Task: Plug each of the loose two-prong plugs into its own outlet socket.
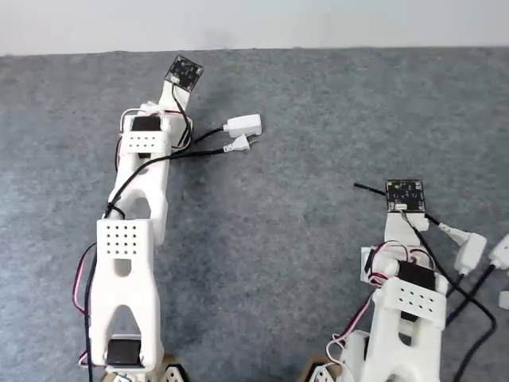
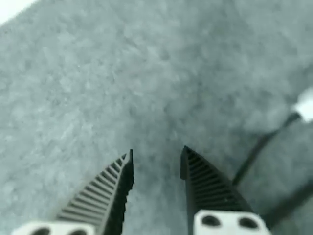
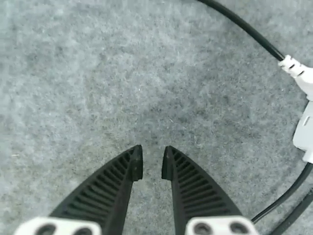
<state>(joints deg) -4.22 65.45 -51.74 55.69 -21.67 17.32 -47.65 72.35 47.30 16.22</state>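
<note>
Plug [image 1: 237, 144] seen loose just beside outlet socket [image 1: 243, 125], second plug [image 1: 469, 251] near right arm | left gripper [image 2: 156, 161] part open, empty | right gripper [image 3: 151, 164] barely parted, empty | judged: plug body to be pinched squarely, prongs levelled with slots before pushing.

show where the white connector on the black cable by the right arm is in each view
high view: white connector lies beside the right arm, on its outer side, near the picture's right edge.
right wrist view: same connector at the frame edge.
left wrist view: looks by the left arm; the white piece there is a different one.
shared landmark: its black cable, entering the narrow end.
</note>
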